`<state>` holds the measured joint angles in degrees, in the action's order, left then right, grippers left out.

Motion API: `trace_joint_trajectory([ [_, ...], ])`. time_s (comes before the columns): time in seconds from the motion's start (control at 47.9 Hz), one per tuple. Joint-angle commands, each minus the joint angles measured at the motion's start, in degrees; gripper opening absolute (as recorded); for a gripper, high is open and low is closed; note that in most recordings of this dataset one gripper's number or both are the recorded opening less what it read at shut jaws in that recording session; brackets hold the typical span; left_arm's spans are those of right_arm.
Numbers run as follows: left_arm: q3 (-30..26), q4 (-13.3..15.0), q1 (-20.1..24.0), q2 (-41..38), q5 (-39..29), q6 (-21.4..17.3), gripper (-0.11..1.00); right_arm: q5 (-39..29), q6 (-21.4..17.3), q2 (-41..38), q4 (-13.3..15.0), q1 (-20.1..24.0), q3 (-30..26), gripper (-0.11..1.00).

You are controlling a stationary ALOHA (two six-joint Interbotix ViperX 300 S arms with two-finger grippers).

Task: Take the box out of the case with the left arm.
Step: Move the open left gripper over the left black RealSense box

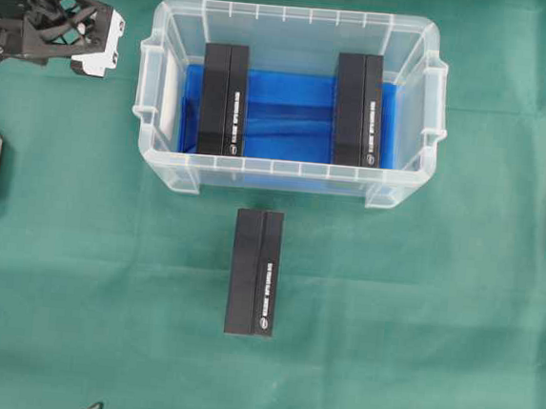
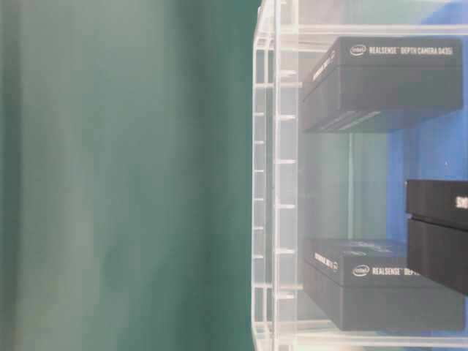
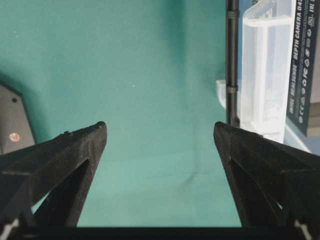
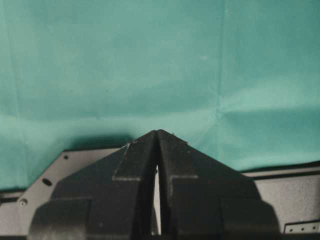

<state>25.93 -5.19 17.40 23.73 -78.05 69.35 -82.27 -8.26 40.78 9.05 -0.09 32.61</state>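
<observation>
- The case [image 1: 280, 176] is sitting on the green cloth [image 1: 416, 322] near the top centre of the overhead view, with a blue lining [image 1: 290, 120] showing across its floor.
- Two black boxes are standing inside it: the left box [image 1: 225, 100] and the right box [image 1: 359, 110], well apart, with blue lining between them.
- A third black box [image 1: 255, 273] is lying outside on the cloth, just in front of the case's near wall and not touching it.
- The left gripper [image 3: 160, 131] is hanging over bare cloth beside the case's left end — jaws spread wide, nothing between them. In the overhead view the lattice frame and a white fitting are showing at the top-left corner; the fingertips are there too.
- The left wrist view is catching only a corner of the case [image 3: 265, 65] and a strip of a box label at the right edge.
- The right gripper [image 4: 157, 132] is pressed closed, its fingers [image 4: 137, 155] meeting at the tips over cloth, gripping nothing. Overhead, the right arm is mostly cropped by the right border.
- The table-level view is turned sideways and blurred; small print on the boxes is hard to read — the left half is showing only green.
</observation>
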Motion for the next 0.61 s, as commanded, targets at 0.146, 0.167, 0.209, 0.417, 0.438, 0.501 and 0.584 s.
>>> trace_joint_trajectory([
  [0.146,-5.0,0.0,-1.8,-3.0,0.6,0.0,0.88,0.4,0.0,0.0,0.1,-0.1,-0.5,0.02],
  [0.167,-5.5,0.0,-1.9,-3.4,0.7,0.0,0.88,0.4,0.0,-0.1,0.1,-0.1,-0.5,0.02],
  [0.209,-6.9,0.0,-2.4,-4.7,0.7,0.0,0.88,0.4,0.0,0.0,0.1,-0.1,-0.5,0.02],
  [0.417,-14.2,0.0,-4.2,-10.9,0.6,0.1,0.88,0.3,0.0,0.0,0.1,-0.1,-0.4,0.02],
  [0.438,-14.9,0.0,-4.4,-11.6,0.5,0.1,0.88,0.3,0.0,-0.1,0.2,-0.1,-0.4,0.02],
  [0.501,-17.5,0.0,-5.0,-13.7,0.4,0.3,0.88,0.4,0.0,0.0,0.2,-0.1,-0.4,0.02],
  [0.584,-20.9,0.0,-5.5,-16.6,0.3,0.3,0.88,0.4,0.0,0.0,0.2,-0.1,-0.2,0.02],
])
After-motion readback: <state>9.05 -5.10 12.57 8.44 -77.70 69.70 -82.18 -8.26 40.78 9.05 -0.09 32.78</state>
